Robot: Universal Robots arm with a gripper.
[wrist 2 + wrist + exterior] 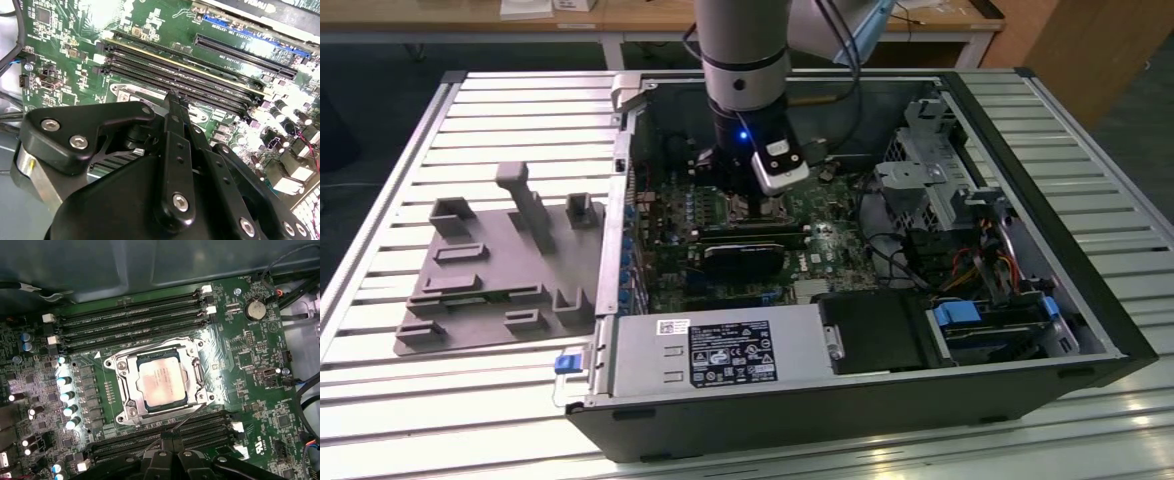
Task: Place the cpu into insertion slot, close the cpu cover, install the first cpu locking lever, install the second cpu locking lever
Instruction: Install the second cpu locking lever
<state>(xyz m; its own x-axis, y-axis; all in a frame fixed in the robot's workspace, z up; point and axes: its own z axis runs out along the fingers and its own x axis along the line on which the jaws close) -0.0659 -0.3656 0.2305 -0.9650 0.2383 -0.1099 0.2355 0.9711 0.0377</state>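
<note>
The cpu [162, 382], a pale silver square, lies in the insertion slot [125, 412] on the green motherboard [250, 370]. The cpu cover [197, 375], a silvery frame, lies flat around the chip. A thin wire locking lever [192, 416] slants out from the socket's corner toward my gripper [162, 439], whose black fingertips are together just off the lever's free end. I cannot tell whether they touch it. In the second wrist view my gripper [172, 97] points down at the board beside the long memory slots [190, 70]. In the exterior view it [758, 205] hangs inside the open computer case.
Memory slots [135, 320] flank the socket on two sides. A row of capacitors [67, 400] stands beside it. A black card [747, 250] lies just in front of the gripper, with the power supply [720, 360] beyond. A grey holder [494, 270] sits outside the case at the exterior view's left.
</note>
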